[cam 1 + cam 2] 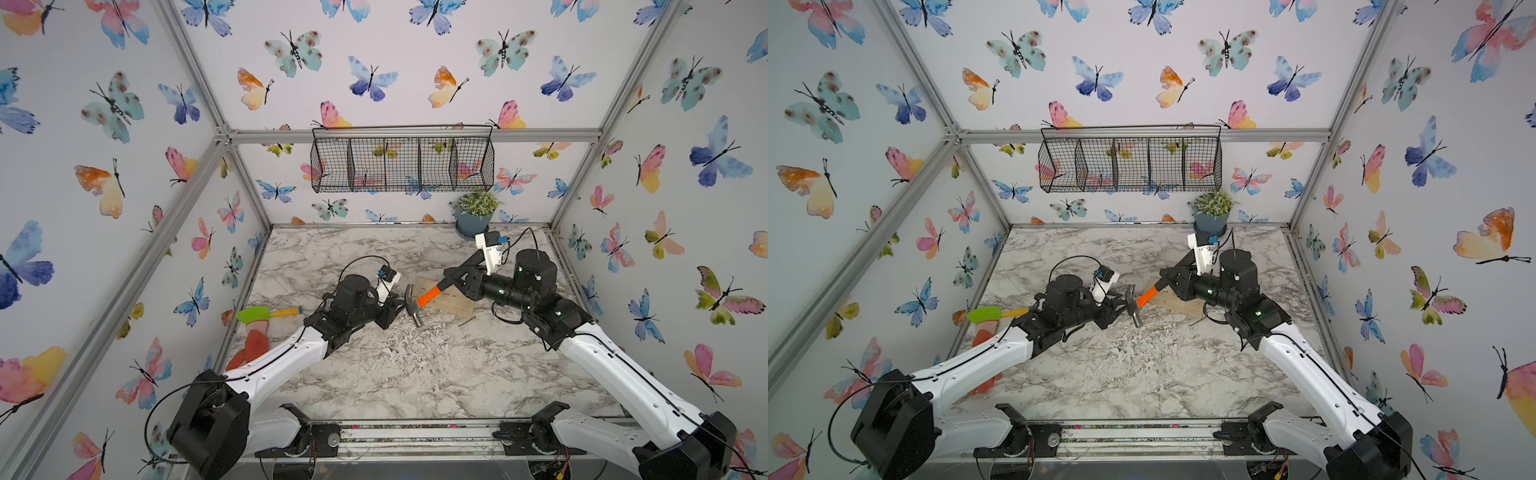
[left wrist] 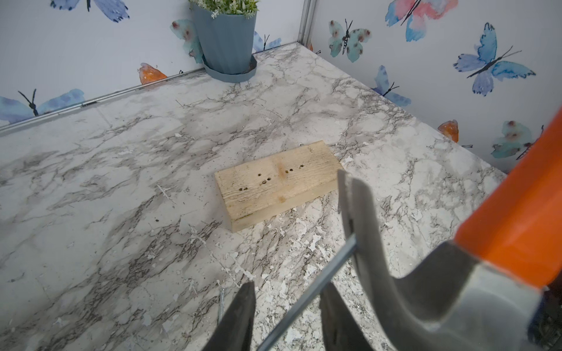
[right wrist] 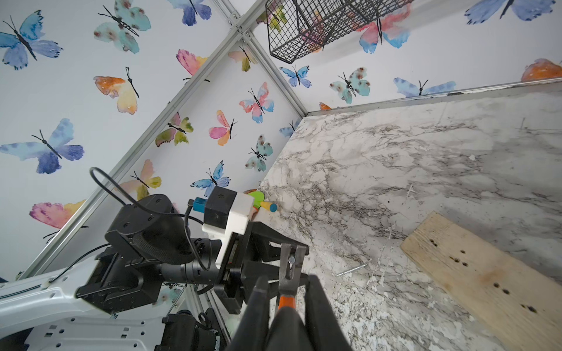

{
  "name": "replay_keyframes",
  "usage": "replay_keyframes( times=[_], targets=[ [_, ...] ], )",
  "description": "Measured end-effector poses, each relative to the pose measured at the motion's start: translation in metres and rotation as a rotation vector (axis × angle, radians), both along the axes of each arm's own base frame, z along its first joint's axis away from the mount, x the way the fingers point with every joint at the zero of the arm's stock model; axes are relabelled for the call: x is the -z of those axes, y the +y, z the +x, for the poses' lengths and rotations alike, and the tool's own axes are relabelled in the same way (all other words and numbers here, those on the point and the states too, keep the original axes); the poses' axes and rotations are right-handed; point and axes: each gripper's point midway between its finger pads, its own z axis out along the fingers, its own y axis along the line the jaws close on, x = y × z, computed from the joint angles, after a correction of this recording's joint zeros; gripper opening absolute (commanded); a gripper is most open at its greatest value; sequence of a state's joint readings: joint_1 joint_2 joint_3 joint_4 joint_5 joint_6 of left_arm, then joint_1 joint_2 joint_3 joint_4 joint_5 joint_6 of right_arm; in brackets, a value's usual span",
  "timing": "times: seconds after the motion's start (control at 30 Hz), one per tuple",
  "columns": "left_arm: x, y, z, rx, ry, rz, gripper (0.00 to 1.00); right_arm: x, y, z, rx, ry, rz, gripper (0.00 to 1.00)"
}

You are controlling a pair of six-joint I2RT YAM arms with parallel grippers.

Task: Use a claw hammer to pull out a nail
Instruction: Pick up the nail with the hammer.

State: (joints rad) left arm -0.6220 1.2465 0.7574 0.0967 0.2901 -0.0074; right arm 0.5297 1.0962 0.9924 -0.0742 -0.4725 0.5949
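My right gripper (image 1: 451, 280) (image 3: 287, 281) is shut on the black handle of the claw hammer (image 1: 417, 305) (image 1: 1136, 305), which slants down to the left over the table. A silver nail (image 2: 319, 279) sits caught in the steel claw (image 2: 359, 218); its head (image 3: 291, 259) shows in the fork. My left gripper (image 1: 397, 309) (image 2: 289, 285) is right at the hammer head, jaws open, with the nail's shaft running between the fingers and a gap on each side. The wood block (image 1: 451, 301) (image 2: 276, 185) lies beyond, showing several empty holes.
A loose nail (image 2: 221, 304) (image 3: 351, 270) lies on the marble table (image 1: 374, 374) near the block. A potted plant (image 1: 473, 220) stands at the back right under a wire basket (image 1: 401, 164). A green spatula (image 1: 259, 313) and a red-orange thing (image 1: 255, 345) lie at the left edge.
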Motion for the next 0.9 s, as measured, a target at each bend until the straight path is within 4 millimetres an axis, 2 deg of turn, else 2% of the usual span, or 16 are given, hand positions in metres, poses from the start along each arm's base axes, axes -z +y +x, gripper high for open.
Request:
replay_keyframes(
  times=[0.4,0.7,0.9],
  targets=[
    [0.01,0.001,-0.007,0.031,0.003,0.054,0.02,0.005,-0.004,0.003,-0.017,0.027,0.003,0.03],
    [0.014,-0.001,-0.012,0.076,-0.037,0.11,0.0,0.01,-0.005,0.004,-0.038,0.05,0.005,0.03],
    [0.014,0.0,-0.016,0.079,-0.128,0.185,0.0,0.013,-0.005,0.007,-0.085,0.085,0.014,0.03]
  ],
)
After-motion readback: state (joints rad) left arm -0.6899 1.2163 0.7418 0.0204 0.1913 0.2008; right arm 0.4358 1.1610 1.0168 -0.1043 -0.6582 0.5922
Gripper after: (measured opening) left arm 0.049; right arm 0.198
